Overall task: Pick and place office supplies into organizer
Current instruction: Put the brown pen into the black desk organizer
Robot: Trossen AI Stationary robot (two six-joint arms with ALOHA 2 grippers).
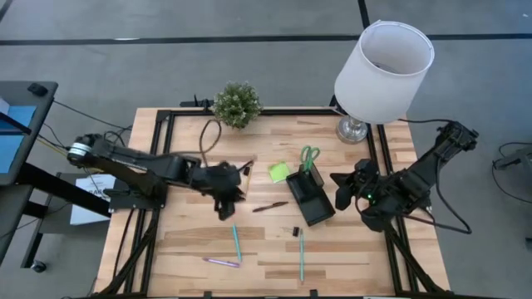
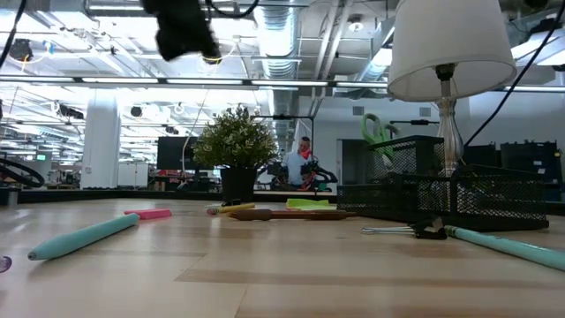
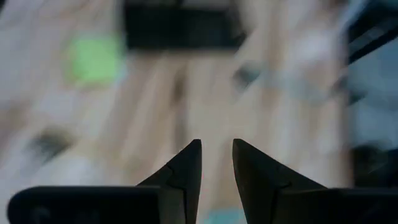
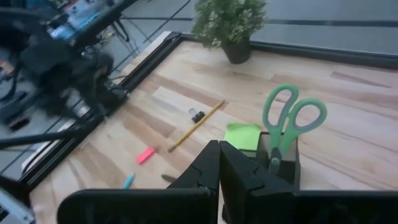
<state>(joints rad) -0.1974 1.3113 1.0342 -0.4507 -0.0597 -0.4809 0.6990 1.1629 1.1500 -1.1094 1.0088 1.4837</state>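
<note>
The black mesh organizer (image 1: 309, 199) stands right of the table's middle, with the green-handled scissors (image 1: 310, 157) upright in its far compartment (image 4: 287, 121). The lime sticky-note pad (image 1: 278, 171) lies beside it. A dark pen (image 1: 270, 206), two teal pens (image 1: 236, 242) (image 1: 301, 254), a purple pen (image 1: 221, 262) and a black clip (image 1: 294, 232) lie on the wood nearer me. The pencil (image 4: 196, 124) and pink eraser (image 4: 145, 154) lie toward the left. My left gripper (image 1: 224, 199) hovers raised over the table's left middle, narrowly open (image 3: 216, 144) and empty. My right gripper (image 1: 341, 195) waits shut (image 4: 219, 144) right of the organizer.
A small potted plant (image 1: 237, 104) stands at the far edge. A white-shaded lamp (image 1: 384, 71) stands at the far right corner, behind the organizer. The black clip and a teal pen lie between the organizer and the near edge (image 1: 357, 257).
</note>
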